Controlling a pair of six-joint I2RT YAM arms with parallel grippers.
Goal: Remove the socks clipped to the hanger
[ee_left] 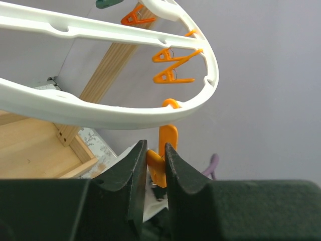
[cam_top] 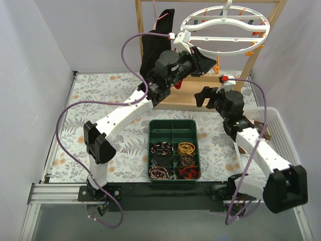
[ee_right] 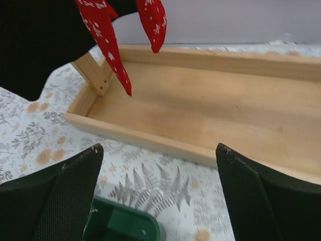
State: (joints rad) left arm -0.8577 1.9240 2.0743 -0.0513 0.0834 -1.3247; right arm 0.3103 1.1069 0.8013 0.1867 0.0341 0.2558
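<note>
At upper centre, the left gripper (ee_left: 155,150) is clamped on an orange clip (ee_left: 168,136) under the white hanger (ee_left: 100,108). The right gripper (ee_right: 159,148) gapes apart above the wooden frame (ee_right: 200,110). Red socks (ee_right: 108,40) dangle upper left beside a black garment (ee_right: 35,45).

The white ring hanger (ee_left: 100,113) bears orange clips (ee_left: 173,75); red, white-patterned socks (ee_right: 109,45) dangle.

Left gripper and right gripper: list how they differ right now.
1. The left gripper is closed on an orange plastic clip; the right gripper is wide open and holds nothing.
2. The left gripper is up high, just under the rim of the white plastic ring hanger; the right gripper sits low, facing the wooden frame's base.
Shared: both have black jaws.
</note>
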